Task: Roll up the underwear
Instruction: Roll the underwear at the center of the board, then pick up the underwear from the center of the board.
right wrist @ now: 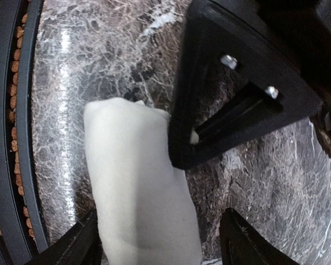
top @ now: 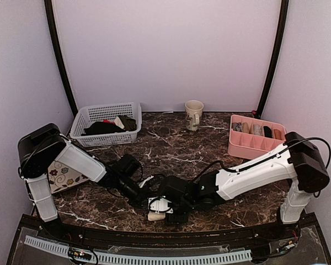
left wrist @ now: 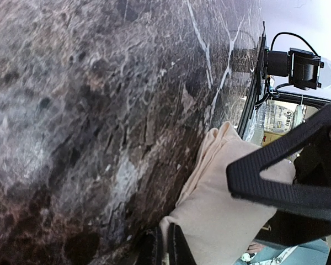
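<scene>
The underwear point(right wrist: 138, 187) lies as a stubby cream-beige roll on the dark marble tabletop point(top: 176, 143), close to its near edge and about midway between the two arm bases. Both arms reach in low and meet over it. The left gripper point(left wrist: 166, 247) is pinched closed, and the roll's end is caught at its tips. In its own wrist view the cloth bulges straight out from between the two dark fingers. The right gripper point(right wrist: 157, 240) stands open astride the other end of the roll. One finger point(right wrist: 80, 243) is hard against the cloth's side and the other is well off it, with bare marble between. At the back left a white mesh basket point(top: 94, 116) holds black and olive garments. A cream mug point(top: 194, 112) stands at the back centre. A pink divided organiser point(top: 237, 149) at the right has small rolled items in its compartments. A floral tile point(top: 66, 178) shows partly under the left arm.
</scene>
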Controlling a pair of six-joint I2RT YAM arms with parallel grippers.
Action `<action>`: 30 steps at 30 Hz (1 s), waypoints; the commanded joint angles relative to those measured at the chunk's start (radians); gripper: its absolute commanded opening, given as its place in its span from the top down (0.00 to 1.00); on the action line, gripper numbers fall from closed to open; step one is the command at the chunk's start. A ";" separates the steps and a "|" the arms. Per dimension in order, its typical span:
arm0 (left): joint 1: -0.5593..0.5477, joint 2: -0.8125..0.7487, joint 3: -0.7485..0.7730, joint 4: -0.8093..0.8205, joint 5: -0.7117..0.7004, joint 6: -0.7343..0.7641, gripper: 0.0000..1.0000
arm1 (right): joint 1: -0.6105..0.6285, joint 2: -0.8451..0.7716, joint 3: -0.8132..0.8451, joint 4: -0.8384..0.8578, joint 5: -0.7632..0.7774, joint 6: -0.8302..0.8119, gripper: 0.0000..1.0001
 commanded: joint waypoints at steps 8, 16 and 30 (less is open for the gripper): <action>-0.009 0.040 -0.005 -0.068 -0.048 0.018 1.00 | 0.014 0.091 0.150 -0.131 -0.060 -0.031 0.34; -0.009 0.041 -0.005 -0.069 -0.045 0.024 1.00 | 0.019 0.150 0.220 -0.274 -0.019 -0.006 0.49; 0.050 -0.185 0.000 -0.181 -0.187 0.079 0.28 | -0.045 0.015 0.099 -0.172 -0.077 0.164 1.00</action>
